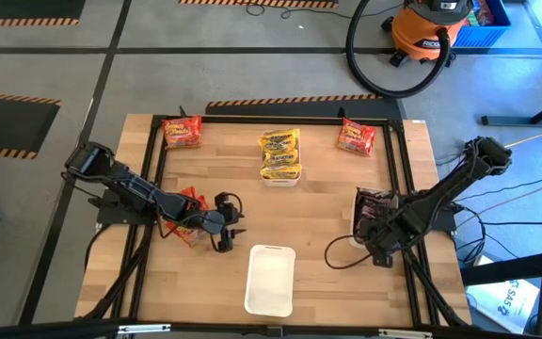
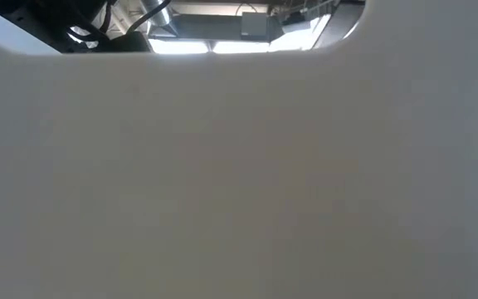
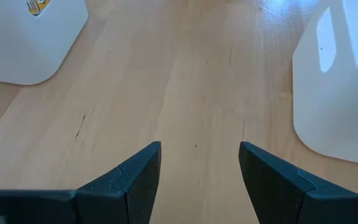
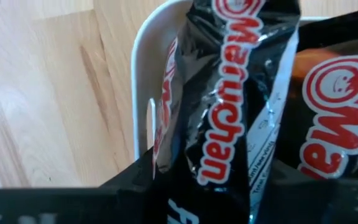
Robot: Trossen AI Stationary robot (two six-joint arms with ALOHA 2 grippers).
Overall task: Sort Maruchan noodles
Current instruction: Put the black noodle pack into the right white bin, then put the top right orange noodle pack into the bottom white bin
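My right gripper points down over a white tray at the table's right edge and is opening around a dark brown Maruchan noodle packet. A second dark packet lies in that tray. Yellow packets fill a tray at the far middle. Red packets lie at the far left, at the far right and under my left arm. My left gripper stands open above bare wood, left of the middle. My right gripper is opening its two fingers around one end of the dark packet, coming from above and pointing down. The packet stands edge-on below the fingers, crinkled, and its lower end reaches inside the white tray beside the other dark packet.
An empty white tray lies near the table's front edge, to the right of my left gripper; its wall blocks nearly all of the low view. A black frame runs around the table. Bare wood lies between the two arms.
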